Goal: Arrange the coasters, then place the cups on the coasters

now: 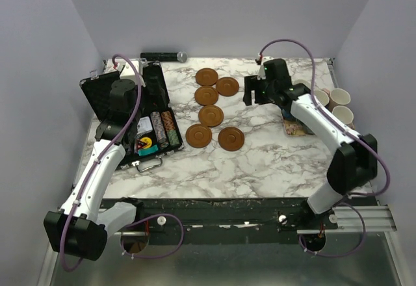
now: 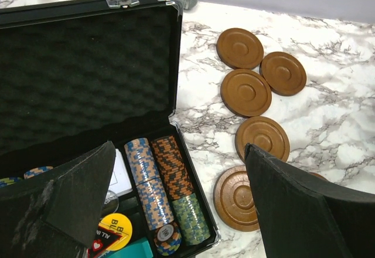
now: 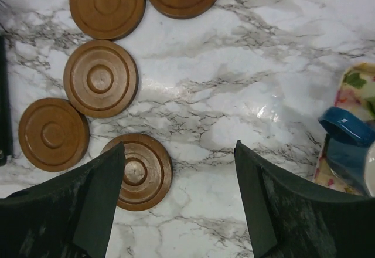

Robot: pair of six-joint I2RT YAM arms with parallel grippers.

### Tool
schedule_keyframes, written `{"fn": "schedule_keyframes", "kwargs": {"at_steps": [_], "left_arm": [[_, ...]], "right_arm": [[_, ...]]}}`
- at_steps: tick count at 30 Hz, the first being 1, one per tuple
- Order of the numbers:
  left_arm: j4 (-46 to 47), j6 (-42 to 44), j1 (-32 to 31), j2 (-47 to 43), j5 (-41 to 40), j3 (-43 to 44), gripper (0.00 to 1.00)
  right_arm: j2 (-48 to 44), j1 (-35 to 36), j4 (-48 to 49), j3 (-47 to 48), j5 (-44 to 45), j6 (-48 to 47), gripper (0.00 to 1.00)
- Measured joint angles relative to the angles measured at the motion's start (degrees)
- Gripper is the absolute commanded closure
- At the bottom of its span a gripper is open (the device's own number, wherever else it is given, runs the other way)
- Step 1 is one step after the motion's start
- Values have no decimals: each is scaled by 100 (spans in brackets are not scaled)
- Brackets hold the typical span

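Six reddish-brown coasters (image 1: 210,116) lie in a loose cluster on the middle of the marble table, some touching. The right wrist view shows a nearer coaster (image 3: 140,170) partly under my left-hand finger (image 3: 94,199). My right gripper (image 1: 257,96) hovers open just right of the cluster with part of a coaster and bare marble in view between its fingers; right gripper (image 3: 179,146). Several cups (image 1: 340,96) stand at the far right by the arm; a dark blue cup (image 3: 345,132) shows on a floral tray. My left gripper (image 1: 127,91) hangs open over the poker case; left gripper (image 2: 179,152) holds nothing.
An open black poker case (image 1: 110,94) with rows of chips (image 2: 167,182) fills the left side. A black microphone (image 1: 162,56) lies at the back edge. The floral tray (image 1: 294,127) sits under my right arm. White walls close in the table on three sides.
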Motion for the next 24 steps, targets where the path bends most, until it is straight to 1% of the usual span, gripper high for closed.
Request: {"fn": "schedule_keyframes", "kwargs": {"at_steps": [5,9,21,24], "left_arm": [[-24,20,-2,46,138,0,1],[-28,24,-2,46,205,0,1],[-155,103,-2,321,219,2,1],[-155,103,-2,356,249,2,1]], "right_arm": [[1556,42,-485,1084,-177,-50,19],[2533,42,-673,1987,-72,-81,20],[4719,42,-1091,4795,345,-177,20],[5001,42,-1121,5038,343,-162,15]]}}
